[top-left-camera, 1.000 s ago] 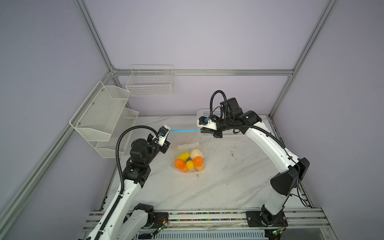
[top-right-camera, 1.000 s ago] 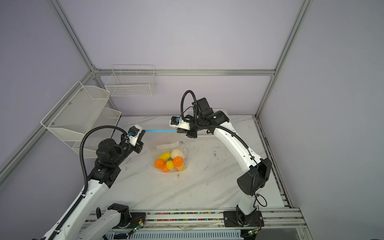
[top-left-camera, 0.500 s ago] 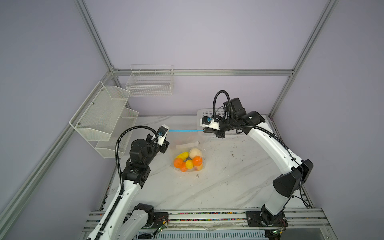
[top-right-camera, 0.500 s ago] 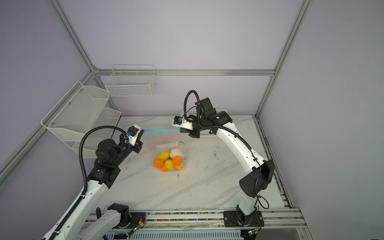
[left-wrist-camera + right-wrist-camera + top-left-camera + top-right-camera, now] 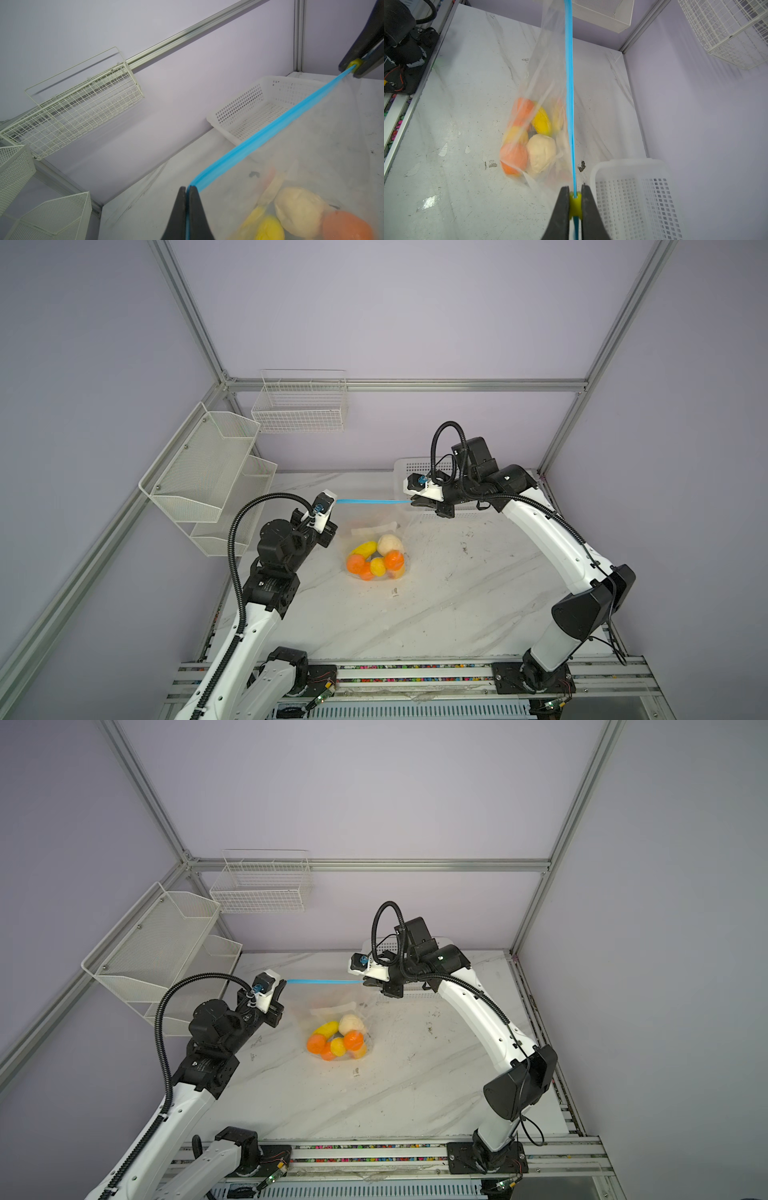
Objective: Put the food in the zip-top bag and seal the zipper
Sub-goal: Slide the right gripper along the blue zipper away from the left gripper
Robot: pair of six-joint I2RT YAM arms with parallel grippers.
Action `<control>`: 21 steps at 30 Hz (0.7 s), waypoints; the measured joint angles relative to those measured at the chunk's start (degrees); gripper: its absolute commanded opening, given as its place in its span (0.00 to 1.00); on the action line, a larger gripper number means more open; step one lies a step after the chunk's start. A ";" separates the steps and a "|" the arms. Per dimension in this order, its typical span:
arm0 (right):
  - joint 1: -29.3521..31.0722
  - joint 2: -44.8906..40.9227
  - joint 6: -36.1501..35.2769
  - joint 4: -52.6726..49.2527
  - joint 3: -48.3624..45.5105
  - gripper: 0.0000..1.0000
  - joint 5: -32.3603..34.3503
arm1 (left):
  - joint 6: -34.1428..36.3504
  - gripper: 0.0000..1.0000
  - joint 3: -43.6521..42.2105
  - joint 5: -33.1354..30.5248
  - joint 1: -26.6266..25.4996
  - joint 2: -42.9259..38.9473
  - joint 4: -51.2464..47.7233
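Observation:
The transparent zip-top bag [image 5: 399, 526] [image 5: 365, 1006] hangs above the table between my two grippers. Its light-blue zipper [image 5: 372, 502] [image 5: 324, 982] [image 5: 270, 128] [image 5: 569, 83] is stretched taut along the top. The food [image 5: 376, 558] [image 5: 338, 1040] [image 5: 529, 137] lies bunched in the bag's bottom: orange, yellow and cream-white pieces. My left gripper [image 5: 332, 502] [image 5: 188, 190] is shut on the zipper's left end. At the other end my right gripper [image 5: 413, 502] [image 5: 575, 191] is shut on the yellow tab [image 5: 575, 204] [image 5: 355, 63].
A white perforated basket [image 5: 401, 472] [image 5: 259, 112] [image 5: 633, 197] stands at the back of the marble table [image 5: 457, 593], right behind my right gripper. White mesh shelves [image 5: 208, 472] hang on the left wall and a wire basket [image 5: 301, 404] on the back wall.
My right gripper has slid to the right along the zipper with the yellow tab, so the blue strip between the grippers is longer. The left gripper has held still.

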 measured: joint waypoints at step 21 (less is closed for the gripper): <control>0.00 -0.48 0.20 0.42 -0.74 0.09 1.99 | 0.02 0.00 0.00 -1.09 0.00 -0.22 -0.37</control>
